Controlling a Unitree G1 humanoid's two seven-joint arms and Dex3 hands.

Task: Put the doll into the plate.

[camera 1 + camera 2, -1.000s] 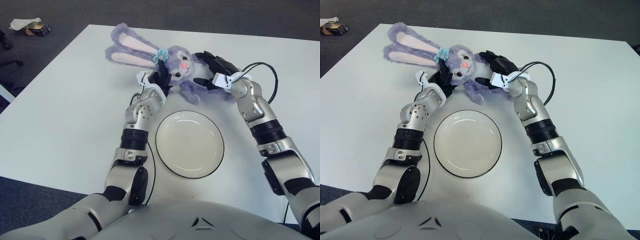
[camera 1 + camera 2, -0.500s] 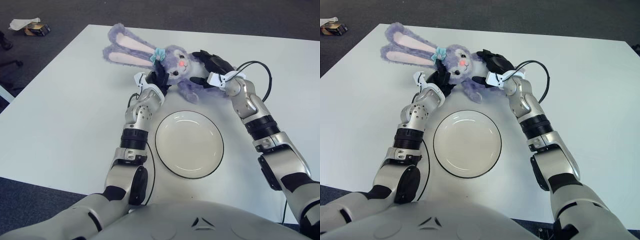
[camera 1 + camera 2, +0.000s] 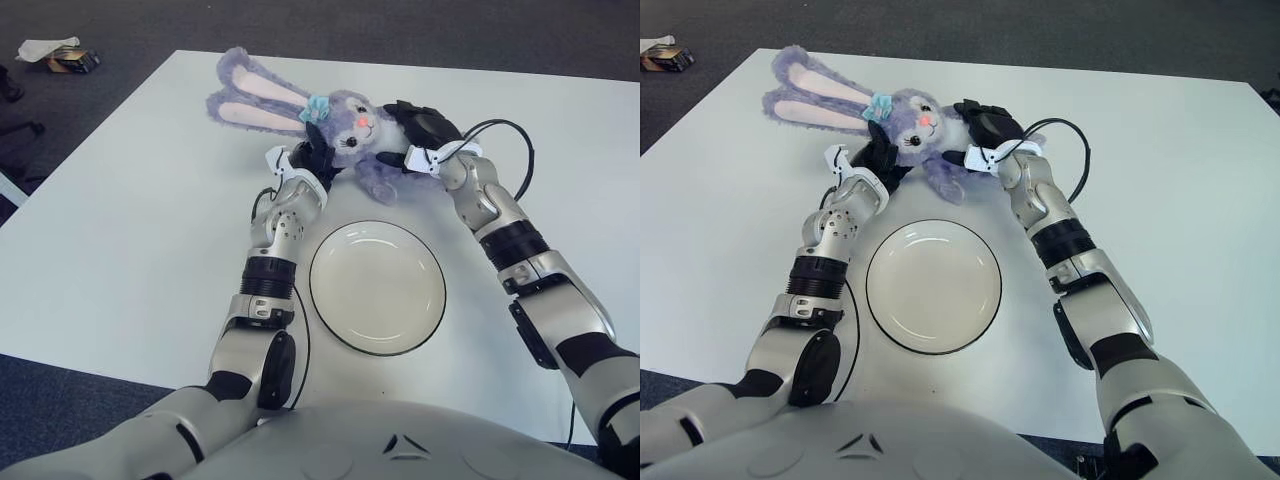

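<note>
A purple plush rabbit doll (image 3: 345, 125) with long pink-lined ears and a teal bow lies on the white table, beyond the plate. The white plate (image 3: 377, 287) with a dark rim sits empty near me, in the middle. My left hand (image 3: 312, 160) presses against the doll's head from the left side. My right hand (image 3: 420, 128) is curled around the doll's body from the right. The doll is held between both hands, its lower body hidden behind the right hand.
The white table (image 3: 130, 230) ends at a far edge with dark carpet beyond. A small box and crumpled paper (image 3: 60, 52) lie on the floor at far left. A black cable (image 3: 510, 140) loops off my right wrist.
My right hand has moved left and further around the doll's body. The doll's head has shifted slightly left and up. The left hand has barely moved.
</note>
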